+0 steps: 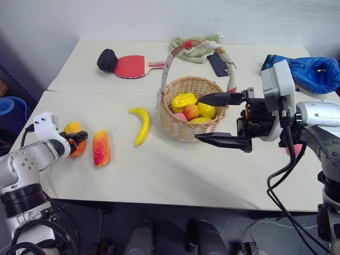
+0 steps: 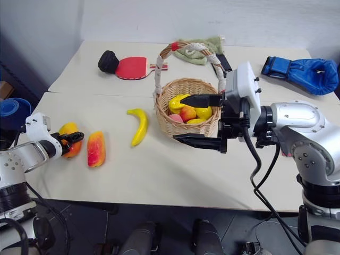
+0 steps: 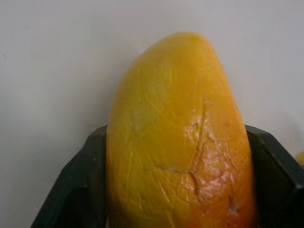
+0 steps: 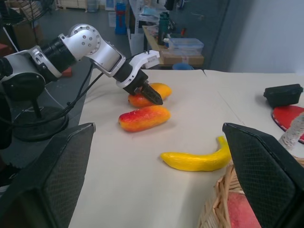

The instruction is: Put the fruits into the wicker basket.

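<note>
Two orange-red mangoes lie near the table's left edge. My left gripper (image 1: 78, 142) is shut on the outer mango (image 1: 73, 129), and its black fingers (image 3: 80, 175) press both of its sides as it rests on the table. The second mango (image 1: 101, 148) lies free just to its right, and a yellow banana (image 1: 142, 125) lies further right, beside the wicker basket (image 1: 175, 126). Several yellow and red fruits sit inside the basket. My right gripper (image 1: 197, 118) hangs open and empty in front of the basket, pointing left.
At the back of the table lie a red paddle (image 1: 131, 66), a black lump (image 1: 107, 59), a green cloth (image 1: 197, 49) and a dark flat device (image 1: 218, 64). A blue boxing glove (image 1: 313, 71) lies at the back right. The basket's tall handle (image 1: 169, 58) arches over it.
</note>
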